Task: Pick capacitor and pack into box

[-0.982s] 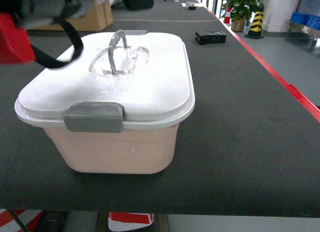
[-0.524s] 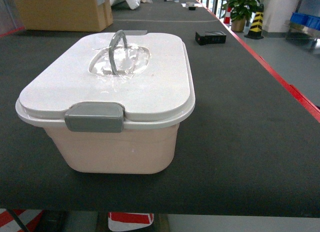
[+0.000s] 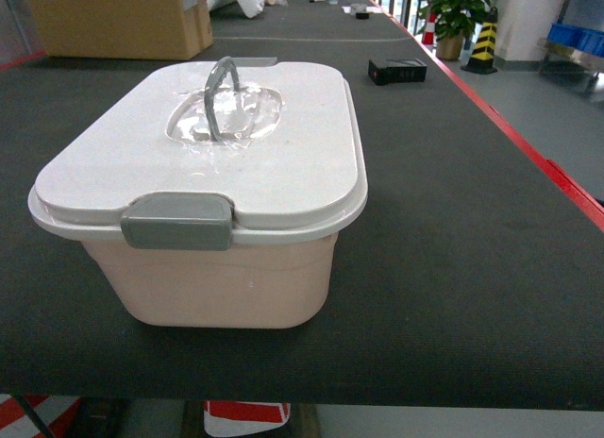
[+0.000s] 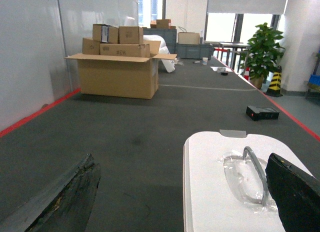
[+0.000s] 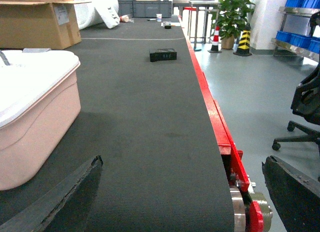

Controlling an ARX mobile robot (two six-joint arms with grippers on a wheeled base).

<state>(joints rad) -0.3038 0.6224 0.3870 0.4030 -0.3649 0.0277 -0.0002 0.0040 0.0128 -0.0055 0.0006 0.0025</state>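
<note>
Left arm gone from head view, peach-pink box (image 3: 222,277), white lid (image 3: 283,164) latched

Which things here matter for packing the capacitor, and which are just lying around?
Job things: box, its white lid shut, grey latch, handle. No capacitor visible.

Lying about: cardboard carton, small black device, potted plant, blue bins.

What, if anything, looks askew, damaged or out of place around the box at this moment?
Little stands out. The box sits level on the dark mat, its lid seated evenly and the grey latch down. The handle stands upright over a clear recess. One oddity: the finger pads in the left wrist view look worn and ragged. No capacitor is visible.
</note>
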